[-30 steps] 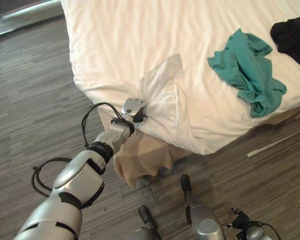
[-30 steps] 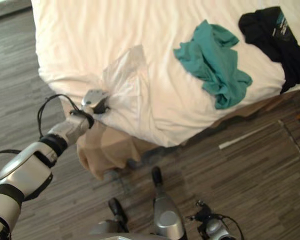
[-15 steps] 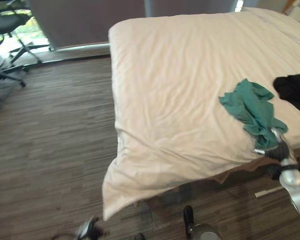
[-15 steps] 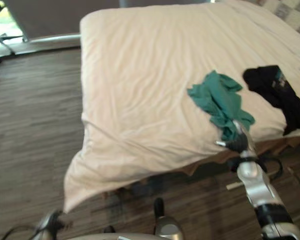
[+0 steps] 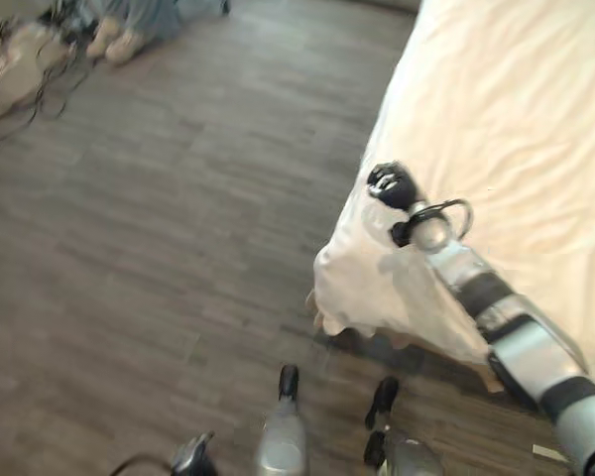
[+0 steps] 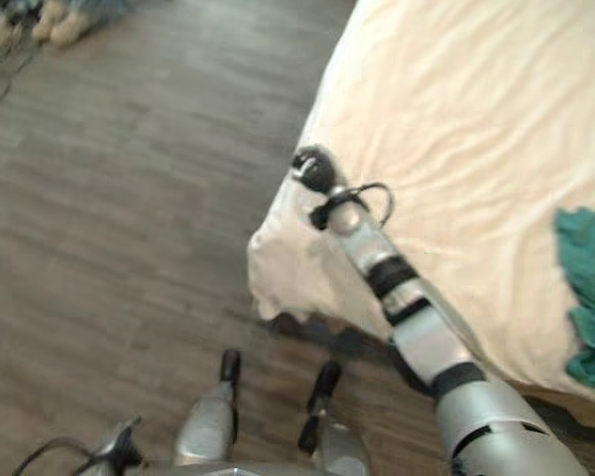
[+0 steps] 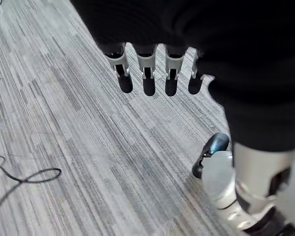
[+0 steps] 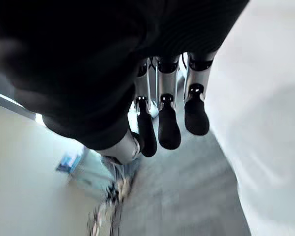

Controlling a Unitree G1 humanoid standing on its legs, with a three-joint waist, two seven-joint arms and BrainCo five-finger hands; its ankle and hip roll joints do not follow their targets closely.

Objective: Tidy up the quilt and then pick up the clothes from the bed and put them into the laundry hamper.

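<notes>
My right robot hand point(image 5: 392, 184) has swung from the teal garment point(image 6: 590, 297) to the quilt point(image 5: 496, 129) corner, fingers closing but empty, so tidying resumes, clothes still on the bed.

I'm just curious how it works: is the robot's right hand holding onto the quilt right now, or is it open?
Neither, it is mostly closed and still closing. In its wrist view the right hand has curling fingers with nothing between them. From the head camera it hovers at the quilt edge near the bed corner.
</notes>
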